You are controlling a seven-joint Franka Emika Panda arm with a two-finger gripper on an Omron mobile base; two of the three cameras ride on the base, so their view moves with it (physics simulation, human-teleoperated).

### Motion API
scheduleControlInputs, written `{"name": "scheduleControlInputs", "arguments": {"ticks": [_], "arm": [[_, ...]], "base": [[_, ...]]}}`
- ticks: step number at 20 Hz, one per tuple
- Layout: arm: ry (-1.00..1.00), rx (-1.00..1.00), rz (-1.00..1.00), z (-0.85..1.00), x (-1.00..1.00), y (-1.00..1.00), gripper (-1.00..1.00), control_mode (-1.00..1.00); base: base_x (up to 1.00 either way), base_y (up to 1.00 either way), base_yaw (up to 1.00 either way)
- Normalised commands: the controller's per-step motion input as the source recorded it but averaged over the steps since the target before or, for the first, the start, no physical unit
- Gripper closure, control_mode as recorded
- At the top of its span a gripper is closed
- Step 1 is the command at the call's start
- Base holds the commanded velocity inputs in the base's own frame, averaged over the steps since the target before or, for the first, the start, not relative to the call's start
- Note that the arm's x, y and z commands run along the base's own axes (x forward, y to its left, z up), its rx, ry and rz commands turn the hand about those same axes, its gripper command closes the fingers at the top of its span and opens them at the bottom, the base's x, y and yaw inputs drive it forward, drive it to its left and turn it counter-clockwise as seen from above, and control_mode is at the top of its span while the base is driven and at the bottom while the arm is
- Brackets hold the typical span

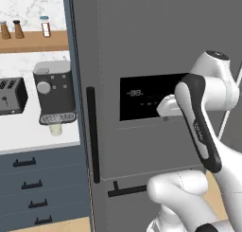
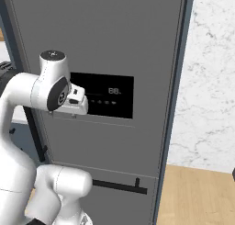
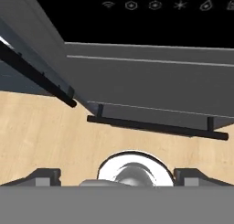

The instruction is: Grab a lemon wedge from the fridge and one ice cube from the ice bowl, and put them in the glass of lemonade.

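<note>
So the fridge [image 1: 142, 51] is right in front of me and both doors look shut, which means the lemon wedge is somewhere behind them and I can't see it. I'd call this step one, barely started: nothing fetched, door not even opened. The ice bowl and the glass of lemonade I can't place from here.

The long black bar handle [image 1: 92, 134] stands upright at about 9 o'clock from the dispenser panel [image 1: 142, 97] in the left base view. Lower down, at 6 o'clock, there's a short horizontal drawer handle [image 2: 118, 186], which in the hand view runs across just above my fingertips [image 3: 43, 176].

My guess for the next move: swing over to that tall bar, get the jaws around it, and pull the door open wide enough to reach the shelves. Lining up square on the bar matters or I'll slip off.

My jaws [image 3: 117, 177] are spread wide, holding nothing, touching nothing, pointing down toward the wood floor [image 3: 41, 131].

Off at 9 o'clock, the worktop [image 1: 33, 138] carries a coffee machine [image 1: 54, 93] and a toaster [image 1: 12, 96].
</note>
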Motion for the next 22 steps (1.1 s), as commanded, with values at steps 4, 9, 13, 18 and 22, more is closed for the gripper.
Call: {"name": "scheduleControlInputs", "arguments": {"ticks": [4, 9, 13, 18, 22], "arm": [[0.00, 0.03, 0.00, -0.16, -0.30, 0.00, -1.00, -1.00], [0.00, 0.00, 0.00, 0.00, 0.00, 0.00, -1.00, 1.00], [0.00, 0.00, 0.00, 0.00, 0.00, 0.00, -1.00, 1.00], [0.00, 0.00, 0.00, 0.00, 0.00, 0.00, -1.00, 1.00], [0.00, 0.00, 0.00, 0.00, 0.00, 0.00, -1.00, 1.00]], "base": [[0.00, 0.00, 0.00], [-0.10, 0.52, -0.08], [-0.44, 1.00, 0.01], [0.05, 1.00, 0.00], [0.61, 1.00, 0.00]]}}
